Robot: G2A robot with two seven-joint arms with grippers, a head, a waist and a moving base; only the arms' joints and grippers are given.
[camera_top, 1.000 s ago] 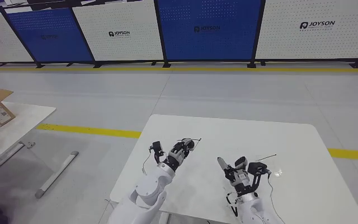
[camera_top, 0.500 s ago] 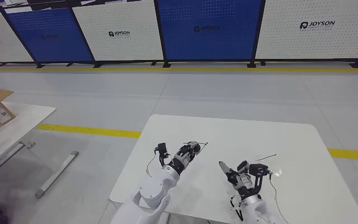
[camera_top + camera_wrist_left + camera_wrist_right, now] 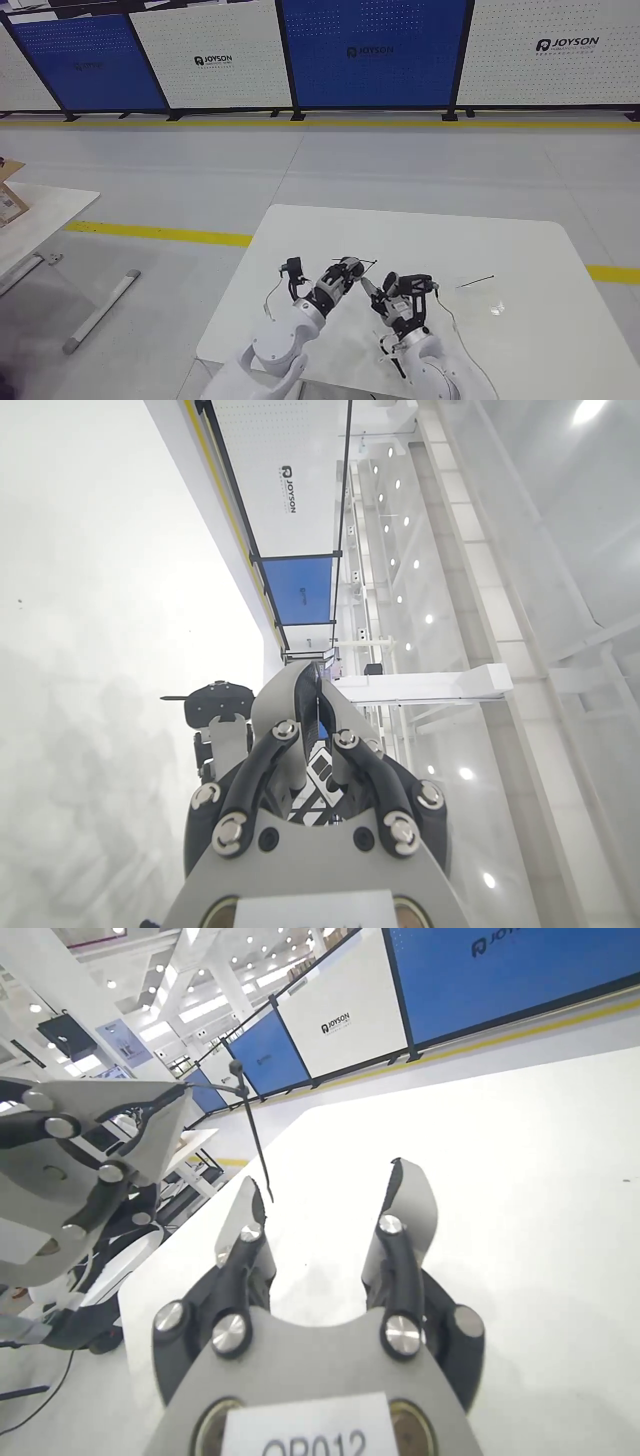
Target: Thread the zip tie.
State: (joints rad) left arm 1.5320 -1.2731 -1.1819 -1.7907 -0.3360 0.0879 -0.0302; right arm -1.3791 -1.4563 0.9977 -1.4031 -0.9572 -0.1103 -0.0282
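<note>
Left gripper (image 3: 184,1089) tight on zip tie (image 3: 252,1128), tail just beside spread right gripper (image 3: 322,1178)

Grey polished floor (image 3: 420,160), marked with a yellow line (image 3: 150,233). Along the far side, a row of partition panels (image 3: 375,55), alternately blue and white, in black frames. White table (image 3: 520,250) in the foreground. Second white table (image 3: 45,210) at the left edge, carrying a cardboard box (image 3: 8,205). Overhead, round ceiling lights (image 3: 429,618) and a white beam (image 3: 487,680).
</note>
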